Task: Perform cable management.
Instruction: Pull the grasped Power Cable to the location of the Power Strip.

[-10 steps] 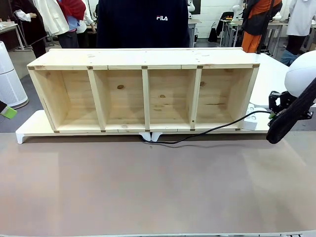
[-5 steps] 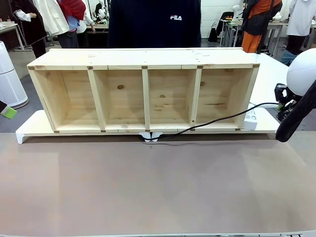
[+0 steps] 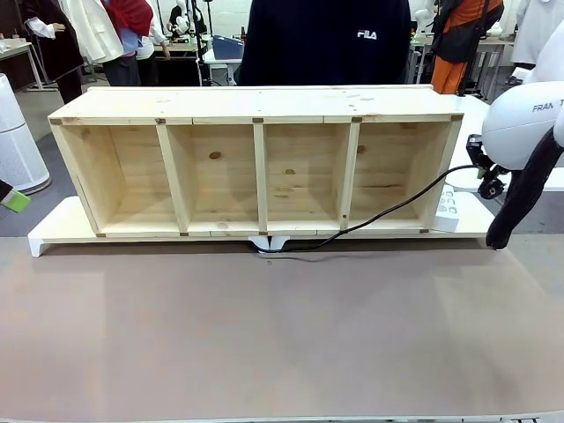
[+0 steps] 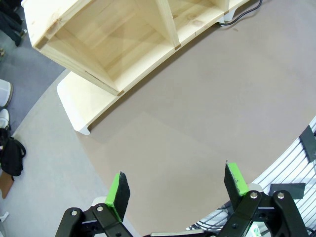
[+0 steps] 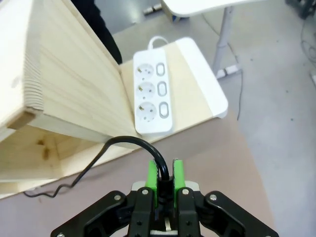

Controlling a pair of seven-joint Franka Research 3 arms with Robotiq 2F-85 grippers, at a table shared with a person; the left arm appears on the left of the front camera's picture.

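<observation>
The cable (image 3: 388,211) is a thin black cord. It runs from the riser's white feet (image 3: 269,244) under the shelf's front edge, rightward and up to my right gripper (image 3: 478,169) beside the shelf's right end. In the right wrist view that gripper (image 5: 165,178) is shut on the cable (image 5: 123,143), which arches up from between the green pads (image 5: 152,177) and trails off left. My left gripper (image 4: 177,185) hangs open over the brown table, with nothing between its pads. The cable's far stretch (image 4: 245,10) peeks in at the top of that view.
A long wooden shelf (image 3: 256,115) with several open compartments lies on a white riser (image 3: 53,229). A white power strip (image 5: 153,94) sits on the riser just past the shelf's right end. A person in a dark top (image 3: 326,40) stands behind the shelf.
My right gripper has risen and drawn back beside the shelf's right end with the cable, lifting the cord off the table. The person behind has stepped to the right.
</observation>
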